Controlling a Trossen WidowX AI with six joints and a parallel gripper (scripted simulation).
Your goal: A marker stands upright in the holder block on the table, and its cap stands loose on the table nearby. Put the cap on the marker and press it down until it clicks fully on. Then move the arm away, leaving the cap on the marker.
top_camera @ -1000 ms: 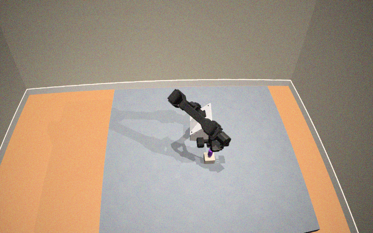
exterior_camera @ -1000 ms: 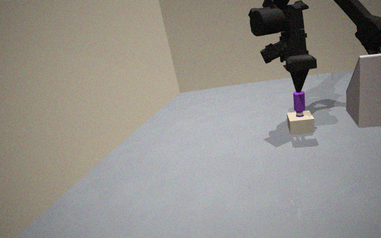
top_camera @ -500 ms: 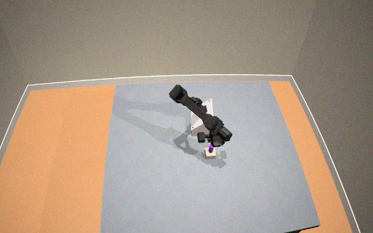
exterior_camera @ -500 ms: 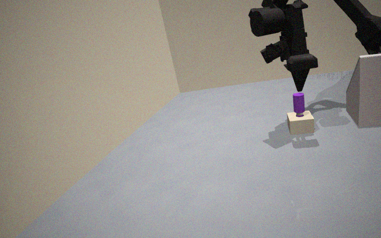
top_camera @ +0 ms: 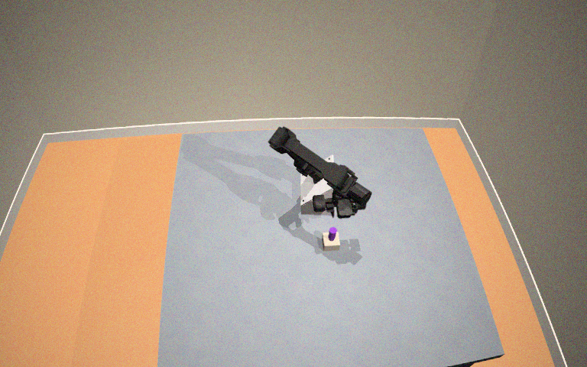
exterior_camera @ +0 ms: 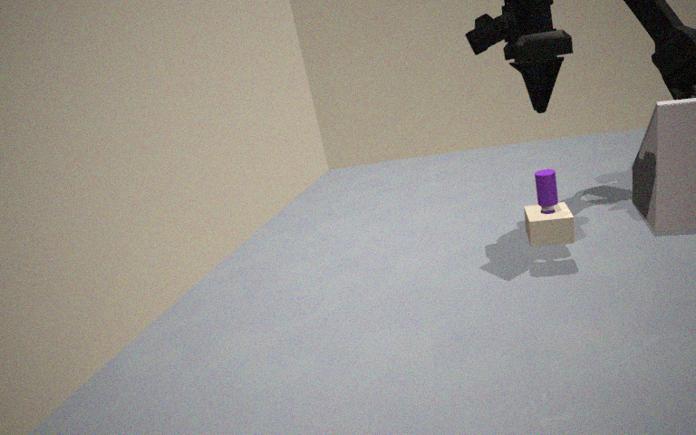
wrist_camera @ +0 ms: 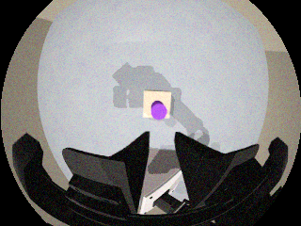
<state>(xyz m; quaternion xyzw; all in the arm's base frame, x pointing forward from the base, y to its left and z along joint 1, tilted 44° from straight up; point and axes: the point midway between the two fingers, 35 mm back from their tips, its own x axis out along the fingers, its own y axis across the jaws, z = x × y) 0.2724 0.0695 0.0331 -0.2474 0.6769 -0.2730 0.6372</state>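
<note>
The purple cap (top_camera: 332, 232) (exterior_camera: 546, 188) (wrist_camera: 159, 111) sits upright on the marker (exterior_camera: 547, 208). Only a short pale band and a thin purple ring of the marker show below the cap. Whether the cap is clicked fully on cannot be told. The marker stands in the pale wooden holder block (top_camera: 331, 247) (exterior_camera: 550, 230) (wrist_camera: 150, 97). My gripper (exterior_camera: 539, 111) (wrist_camera: 162, 136) is partly open, with nothing between its fingers. It hangs clear above the cap, and in the top view it appears on the arm-base side of the block.
The pale arm base (top_camera: 318, 188) (exterior_camera: 676, 169) stands behind the holder block in the top view and to its right in the exterior view. The blue-grey mat (top_camera: 242, 293) (exterior_camera: 307, 328) lies under the block, and the arm's shadow falls around it.
</note>
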